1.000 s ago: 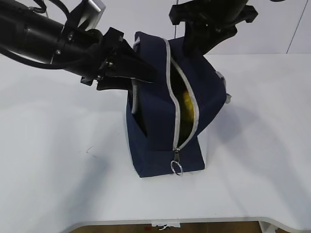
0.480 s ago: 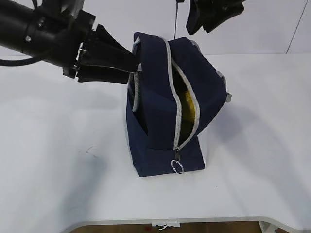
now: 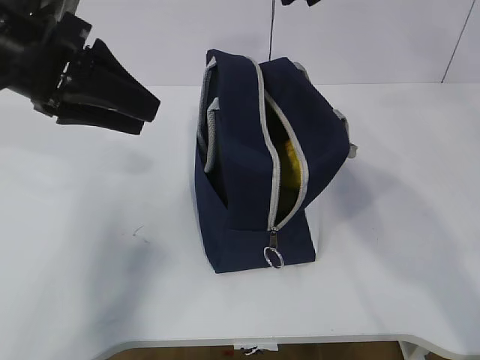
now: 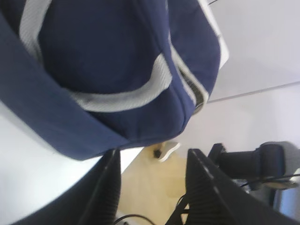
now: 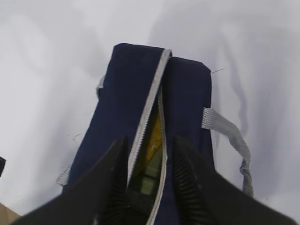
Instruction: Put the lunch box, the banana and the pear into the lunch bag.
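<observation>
The navy lunch bag (image 3: 255, 165) stands in the middle of the white table, its grey zipper (image 3: 274, 176) partly undone. Something yellow (image 3: 291, 161) shows through the slit; I cannot tell whether it is the banana or the pear. From above, the right wrist view shows the bag (image 5: 187, 98), the yellow fruit (image 5: 154, 133) and the pale green lid of the lunch box (image 5: 147, 180) inside. My right gripper (image 5: 150, 140) hangs open above the slit, holding nothing. My left gripper (image 3: 146, 112) is open and empty, well left of the bag (image 4: 108, 56).
A metal ring pull (image 3: 274, 258) hangs at the bag's lower front. Grey handles (image 3: 211, 127) lie on both sides of the bag. The table's front edge (image 3: 262, 341) runs close below it. Bare tabletop (image 3: 90, 225) lies left and right.
My left gripper has drawn back to the left, away from the bag's handle. My right gripper has risen almost out of the top of the exterior view. The bag has stayed put.
</observation>
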`<state>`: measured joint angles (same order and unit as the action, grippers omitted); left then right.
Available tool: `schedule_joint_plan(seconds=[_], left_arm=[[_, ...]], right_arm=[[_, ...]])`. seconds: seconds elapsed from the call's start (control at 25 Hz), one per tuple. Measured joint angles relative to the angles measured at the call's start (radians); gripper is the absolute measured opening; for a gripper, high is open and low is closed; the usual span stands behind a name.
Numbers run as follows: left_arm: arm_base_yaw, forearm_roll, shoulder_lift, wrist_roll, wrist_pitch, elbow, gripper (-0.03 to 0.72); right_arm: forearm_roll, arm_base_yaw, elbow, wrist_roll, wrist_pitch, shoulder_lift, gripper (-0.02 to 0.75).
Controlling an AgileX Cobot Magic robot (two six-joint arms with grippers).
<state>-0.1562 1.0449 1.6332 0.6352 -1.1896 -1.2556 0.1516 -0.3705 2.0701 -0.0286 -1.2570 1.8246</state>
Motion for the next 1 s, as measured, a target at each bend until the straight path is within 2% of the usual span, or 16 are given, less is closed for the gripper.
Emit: schedule_joint_plan(seconds=[0.16,0.68,0.84,1.0], left_arm=[[0.000,-0.088,-0.031,-0.057,-0.007,0.000,0.300],[0.000,-0.574,-0.164,-0.409,-0.029,0.000,0.288],[0.000,-0.635,-0.195,-0.442,-0.032,0.000,0.288],[0.000,-0.646,-0.202,-0.446,-0.034,0.000,0.288]], right_arm=[[0.036,0.000,0.000,0.004,-0.002,-0.023,0.247],[0.034,-0.081,0.000,0.047,-0.002,-0.029,0.244],[0.026,-0.088,-0.012,0.047,-0.002,-0.033,0.244],[0.024,-0.092,-0.117,0.049,0.024,-0.069,0.244]])
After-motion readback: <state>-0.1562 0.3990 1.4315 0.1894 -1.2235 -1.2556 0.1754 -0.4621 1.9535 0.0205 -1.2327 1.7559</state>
